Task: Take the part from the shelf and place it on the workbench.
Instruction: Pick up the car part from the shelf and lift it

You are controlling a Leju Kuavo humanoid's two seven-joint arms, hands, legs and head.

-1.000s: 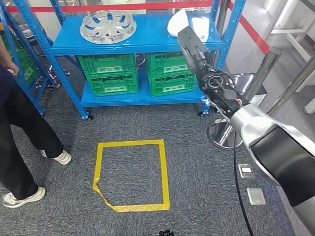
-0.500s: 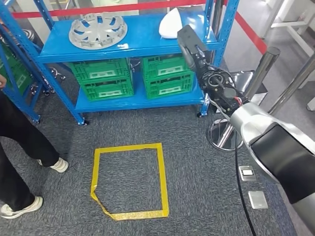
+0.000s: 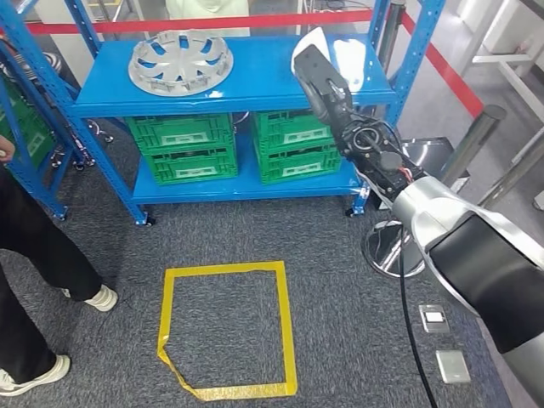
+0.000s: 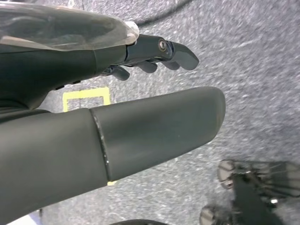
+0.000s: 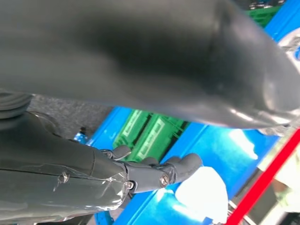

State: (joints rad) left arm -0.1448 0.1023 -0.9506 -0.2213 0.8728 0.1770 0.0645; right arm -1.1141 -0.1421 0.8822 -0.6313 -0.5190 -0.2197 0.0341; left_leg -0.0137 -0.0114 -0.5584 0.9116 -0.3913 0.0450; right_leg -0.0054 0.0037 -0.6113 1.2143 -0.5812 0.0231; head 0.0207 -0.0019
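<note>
Right hand (image 3: 315, 75) is up at the blue shelf (image 3: 257, 72), fingers loose and empty, right in front of the white part (image 3: 349, 58). Left hand (image 4: 155, 51) hangs over the carpet, fingers spread, holding nothing.

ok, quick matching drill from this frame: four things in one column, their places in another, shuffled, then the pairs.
Things:
1. silver wheel cover
2. white part
3. green crates
4. yellow tape square

Places:
A. lower shelf of the blue rack
B. carpet in front of the rack
C. top shelf, on the side away from the right hand
D. top shelf, just beyond the right hand

Pairs: 1-C, 2-D, 3-A, 4-B
</note>
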